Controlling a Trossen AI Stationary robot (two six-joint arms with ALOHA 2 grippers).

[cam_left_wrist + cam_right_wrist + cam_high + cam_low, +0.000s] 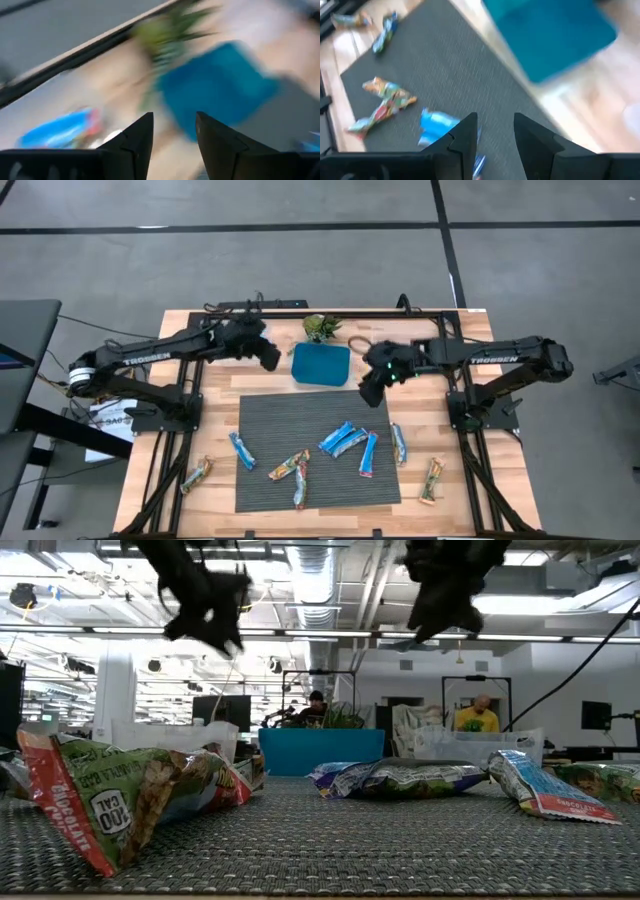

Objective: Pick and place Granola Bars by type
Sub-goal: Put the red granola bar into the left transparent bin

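While both pincers (pixel 268 358) (pixel 370 392) hover released, empty: at least six blue bars (pixel 343 440), four tan bars (pixel 289 468).

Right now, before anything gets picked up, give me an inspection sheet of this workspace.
Surface: light wooden table with a dark ribbed mat in the middle.
Job's things: shiny blue wrapped bars and tan-green-orange wrapped bars scattered unsorted over mat and wood; none held.
Clutter: blue square dish, small green plant behind it.
Grippers: left tool open, raised left of the dish; right tool open, raised over the mat's far edge.
Cables: dark cables along the table's far edge.
Surroundings: people at desks in the room behind.
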